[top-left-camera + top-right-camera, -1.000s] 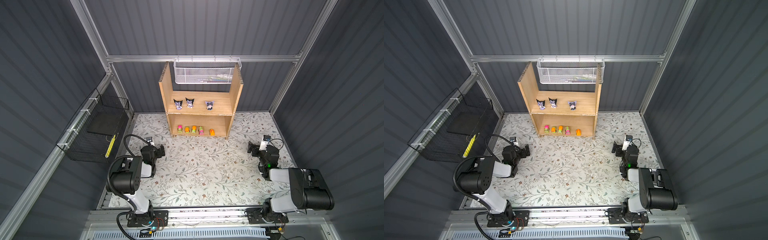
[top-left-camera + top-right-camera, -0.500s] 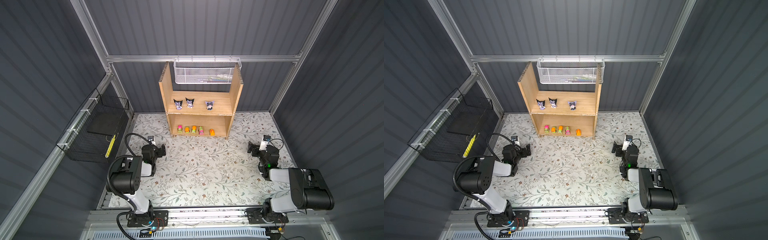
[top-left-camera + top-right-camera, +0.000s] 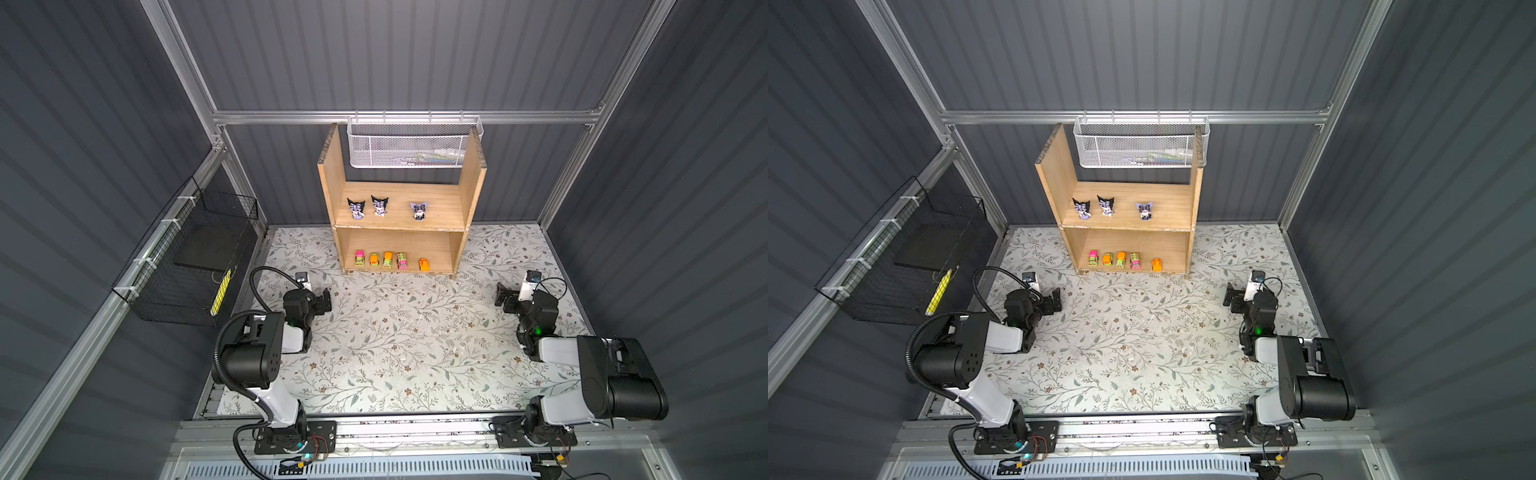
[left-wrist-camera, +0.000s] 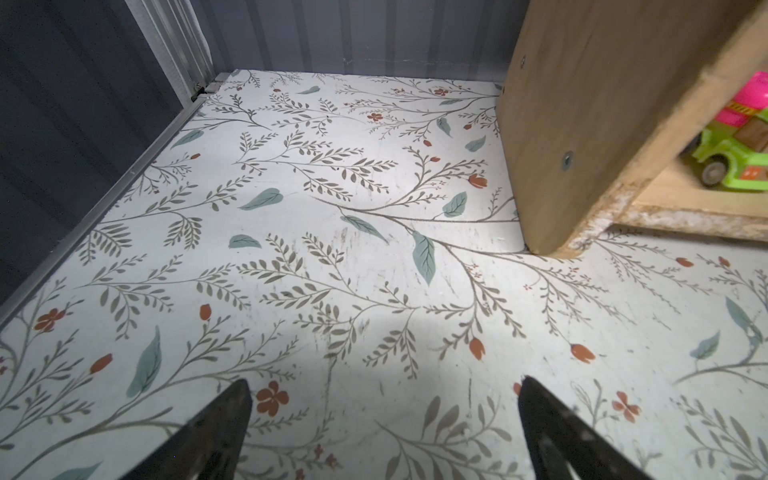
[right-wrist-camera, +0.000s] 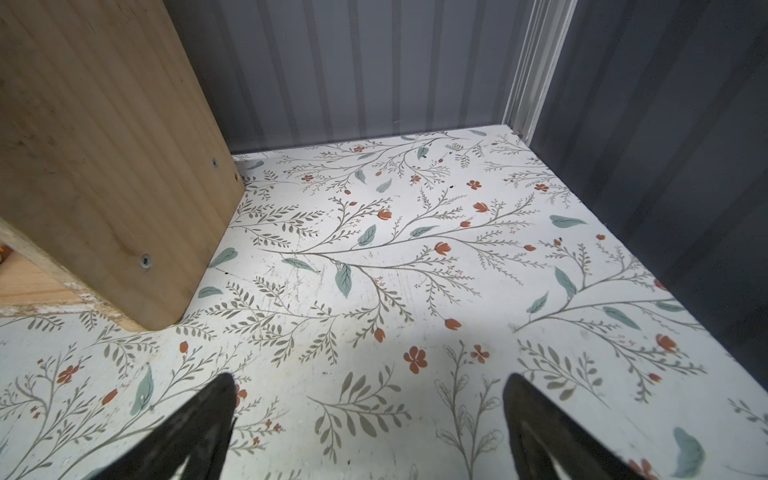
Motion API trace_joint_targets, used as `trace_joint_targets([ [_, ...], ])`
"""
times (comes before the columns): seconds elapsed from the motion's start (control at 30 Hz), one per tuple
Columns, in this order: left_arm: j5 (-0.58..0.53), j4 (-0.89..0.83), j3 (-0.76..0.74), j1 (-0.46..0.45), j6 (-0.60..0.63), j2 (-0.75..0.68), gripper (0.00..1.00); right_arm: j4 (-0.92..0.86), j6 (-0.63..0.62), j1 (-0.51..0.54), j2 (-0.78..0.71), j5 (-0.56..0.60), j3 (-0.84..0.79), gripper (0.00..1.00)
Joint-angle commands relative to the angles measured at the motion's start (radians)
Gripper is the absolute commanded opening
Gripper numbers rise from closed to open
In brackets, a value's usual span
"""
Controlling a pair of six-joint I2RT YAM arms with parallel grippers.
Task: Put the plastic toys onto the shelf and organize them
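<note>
My left gripper [image 3: 327, 300] barely shifted this past second and my right gripper [image 3: 501, 297] stayed put, both wide open and empty; ahead between them the shelf [image 3: 329, 195] holds the figurines [image 3: 379, 205] and cars [image 3: 387, 260], seemingly all eight, so I look finished

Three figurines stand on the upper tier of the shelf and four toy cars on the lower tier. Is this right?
Wrong count: five toy cars, not four, sit on the lower tier; both top views show it. The rest holds.

This is a robotics lab cell. Grey ribbed wall panels [image 3: 395, 54] and aluminium framing [image 3: 291, 117] enclose a floral tabletop [image 3: 415, 332] bearing two robot arms [image 3: 257, 357].
</note>
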Motion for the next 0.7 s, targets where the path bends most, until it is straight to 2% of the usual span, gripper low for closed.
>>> trace_joint_targets([
  [0.0, 0.014, -0.006, 0.019, -0.002, 0.024, 0.014, 1.0, 0.026, 0.003, 0.004, 0.001, 0.003, 0.012, 0.99],
  [0.67, 0.005, -0.022, 0.029, -0.016, 0.037, 0.018, 1.0, 0.026, 0.003, 0.004, 0.001, 0.004, 0.012, 0.99],
])
